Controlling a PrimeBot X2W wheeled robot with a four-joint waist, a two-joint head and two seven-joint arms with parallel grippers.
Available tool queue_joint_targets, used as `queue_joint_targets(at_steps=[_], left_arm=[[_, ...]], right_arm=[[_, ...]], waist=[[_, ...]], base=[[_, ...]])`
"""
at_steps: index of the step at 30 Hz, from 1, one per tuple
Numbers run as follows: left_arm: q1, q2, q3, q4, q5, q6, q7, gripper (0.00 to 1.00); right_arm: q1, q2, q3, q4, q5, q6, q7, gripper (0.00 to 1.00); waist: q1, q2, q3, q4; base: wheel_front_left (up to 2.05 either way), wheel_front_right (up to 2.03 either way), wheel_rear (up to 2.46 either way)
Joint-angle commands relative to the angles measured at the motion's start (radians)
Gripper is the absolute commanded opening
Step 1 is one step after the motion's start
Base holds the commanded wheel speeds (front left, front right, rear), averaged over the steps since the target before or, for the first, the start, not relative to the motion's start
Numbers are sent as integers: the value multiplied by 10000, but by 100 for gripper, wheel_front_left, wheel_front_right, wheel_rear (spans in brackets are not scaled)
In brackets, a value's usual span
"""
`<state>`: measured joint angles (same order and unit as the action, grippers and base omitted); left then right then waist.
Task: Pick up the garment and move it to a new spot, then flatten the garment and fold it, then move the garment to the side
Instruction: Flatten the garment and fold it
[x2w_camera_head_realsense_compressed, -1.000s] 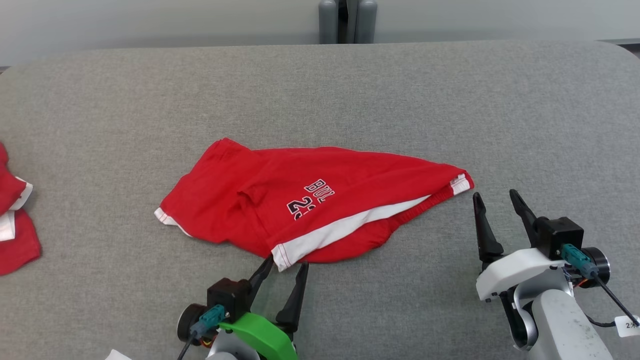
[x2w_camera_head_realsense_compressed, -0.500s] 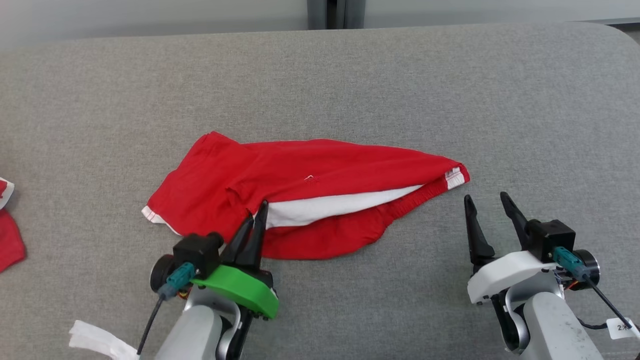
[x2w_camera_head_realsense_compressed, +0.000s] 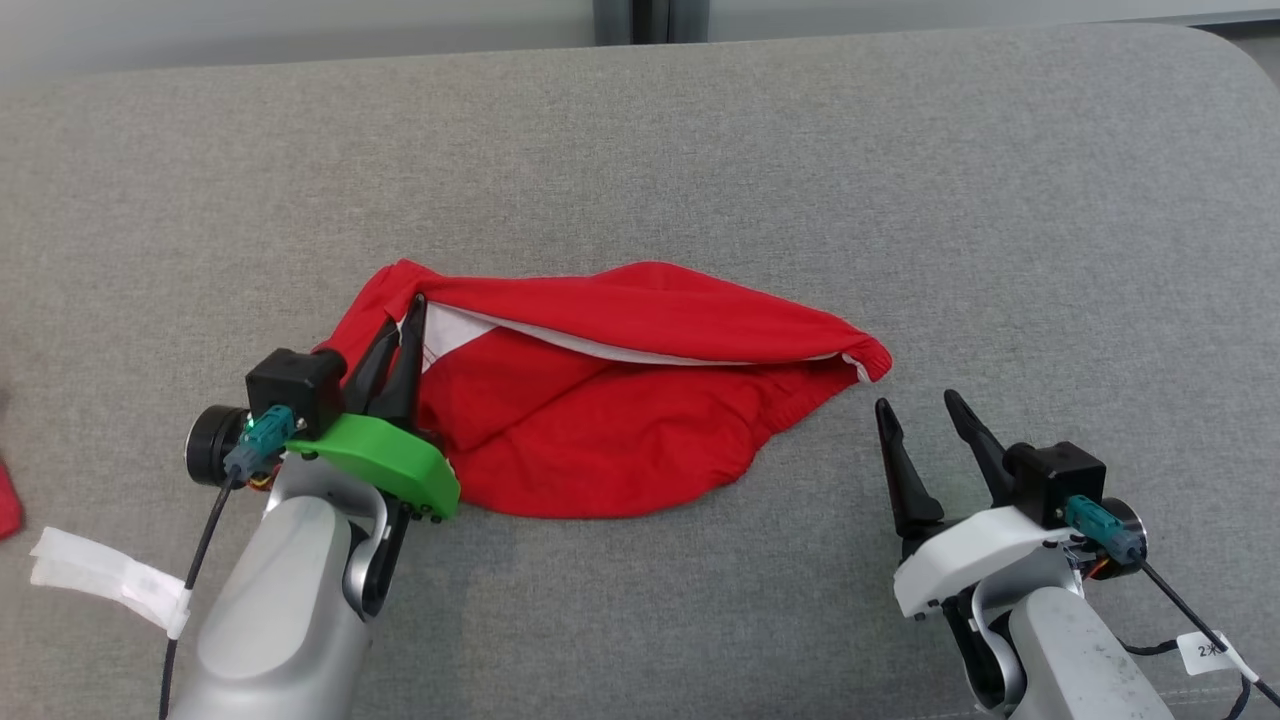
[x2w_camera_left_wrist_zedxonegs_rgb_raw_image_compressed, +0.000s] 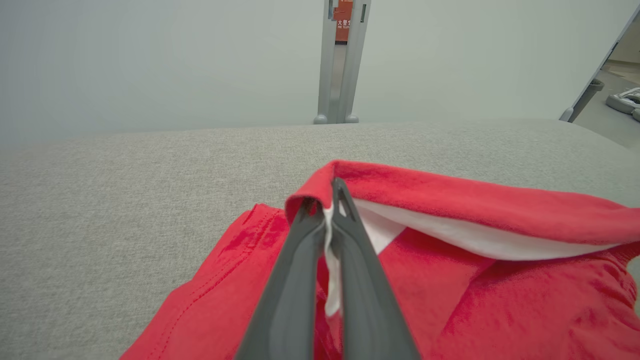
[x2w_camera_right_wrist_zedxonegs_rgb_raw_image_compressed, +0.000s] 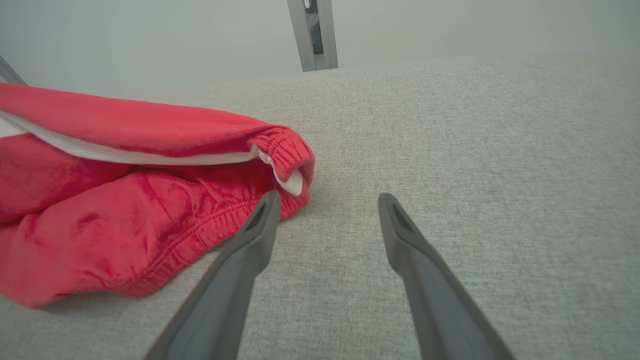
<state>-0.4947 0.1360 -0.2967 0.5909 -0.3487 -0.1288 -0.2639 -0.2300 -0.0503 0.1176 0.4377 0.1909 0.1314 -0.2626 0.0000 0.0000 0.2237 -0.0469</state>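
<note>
The garment (x2w_camera_head_realsense_compressed: 600, 420) is a pair of red shorts with white trim, lying on the grey table (x2w_camera_head_realsense_compressed: 900, 200). My left gripper (x2w_camera_head_realsense_compressed: 403, 312) is shut on its white-trimmed hem corner at the left end, and that flap is folded over the rest. In the left wrist view the shorts (x2w_camera_left_wrist_zedxonegs_rgb_raw_image_compressed: 500, 300) show the pinched white edge between my fingers (x2w_camera_left_wrist_zedxonegs_rgb_raw_image_compressed: 350, 250). My right gripper (x2w_camera_head_realsense_compressed: 915, 405) stands open just right of the elastic waistband end (x2w_camera_right_wrist_zedxonegs_rgb_raw_image_compressed: 285, 160), apart from the cloth. In the right wrist view my right gripper (x2w_camera_right_wrist_zedxonegs_rgb_raw_image_compressed: 327, 200) holds nothing.
A bit of another red cloth (x2w_camera_head_realsense_compressed: 8, 500) lies at the left edge of the table. A grey post (x2w_camera_head_realsense_compressed: 650, 18) stands behind the far edge. Bare grey surface spreads beyond and to the right of the shorts.
My left gripper closed on the hem corner and carried it up and to the left, folding the flap over and hiding the printed lettering. The camera shifted. The right gripper stayed open.
</note>
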Motion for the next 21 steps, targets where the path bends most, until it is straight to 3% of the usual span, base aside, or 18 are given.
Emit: queue_joint_targets(at_steps=[1,13,21], left_arm=[[-270,96,-42,107,115,-33,-7,0],[-1780,625,-401,400,222,-33,-7,0],[-2398,1039,-1052,729,-14,-33,-7,0]], right_arm=[[-80,-18,57,-42,83,-16,-30,100],[34,-14,156,-20,395,-14,-30,100],[112,-18,933,-381,904,-14,-30,100]], waist=[[0,0,77,-82],[0,0,-18,-112],[0,0,-259,-78]], base=[[0,0,0],[0,0,0],[0,0,0]])
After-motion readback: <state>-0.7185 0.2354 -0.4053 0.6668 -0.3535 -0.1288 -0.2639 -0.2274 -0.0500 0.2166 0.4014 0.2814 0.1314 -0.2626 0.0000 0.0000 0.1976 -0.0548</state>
